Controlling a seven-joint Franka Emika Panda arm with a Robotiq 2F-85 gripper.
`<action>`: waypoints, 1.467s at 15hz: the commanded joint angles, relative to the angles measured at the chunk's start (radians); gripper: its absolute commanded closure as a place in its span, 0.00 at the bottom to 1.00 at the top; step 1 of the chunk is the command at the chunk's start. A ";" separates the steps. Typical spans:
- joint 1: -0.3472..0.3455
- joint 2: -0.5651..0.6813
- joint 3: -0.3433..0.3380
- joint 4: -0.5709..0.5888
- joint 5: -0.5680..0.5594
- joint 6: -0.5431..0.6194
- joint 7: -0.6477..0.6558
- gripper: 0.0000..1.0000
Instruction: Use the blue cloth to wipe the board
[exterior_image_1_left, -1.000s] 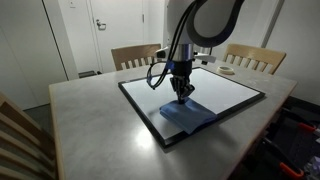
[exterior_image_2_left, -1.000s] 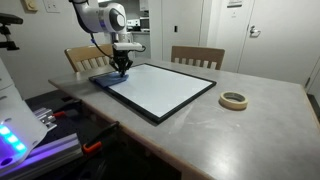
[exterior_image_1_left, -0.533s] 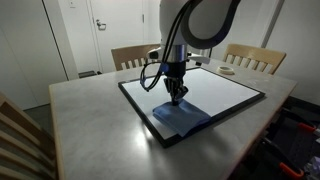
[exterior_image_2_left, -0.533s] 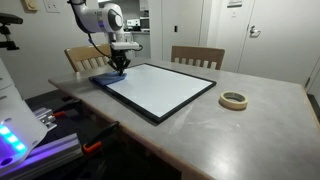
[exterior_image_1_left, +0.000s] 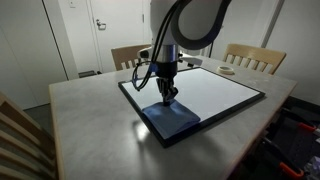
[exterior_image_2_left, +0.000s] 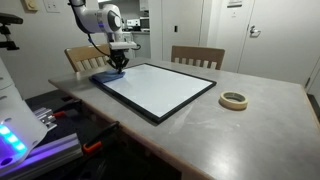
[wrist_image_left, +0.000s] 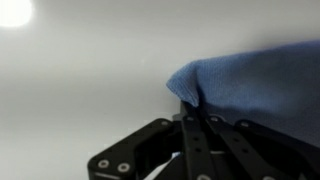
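The board (exterior_image_1_left: 218, 90) lies flat on the grey table, glossy white in a thin black frame, and shows in both exterior views (exterior_image_2_left: 165, 88). The blue cloth (exterior_image_1_left: 172, 118) lies spread on the board's near corner. My gripper (exterior_image_1_left: 167, 97) points straight down onto the cloth's far edge, jaws shut and pressing the fabric. In an exterior view the cloth (exterior_image_2_left: 104, 76) sits under the gripper (exterior_image_2_left: 118, 68) at the board's corner. The wrist view shows the closed fingers (wrist_image_left: 195, 112) pinching the rumpled cloth (wrist_image_left: 250, 85) against the white board (wrist_image_left: 80, 80).
A roll of tape (exterior_image_2_left: 234, 100) lies on the table beside the board. Wooden chairs (exterior_image_1_left: 255, 58) (exterior_image_1_left: 133, 56) stand at the far side, and another chair back (exterior_image_1_left: 20, 135) is at the near edge.
The gripper has dragged the cloth across the board toward its corner, leftward in the exterior view. The jaws have stayed shut.
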 joint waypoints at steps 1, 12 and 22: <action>-0.005 0.073 -0.001 0.052 -0.036 0.024 0.023 0.99; -0.047 0.143 0.004 0.180 -0.044 -0.033 -0.102 0.99; -0.125 0.240 -0.008 0.389 -0.022 -0.146 -0.293 0.99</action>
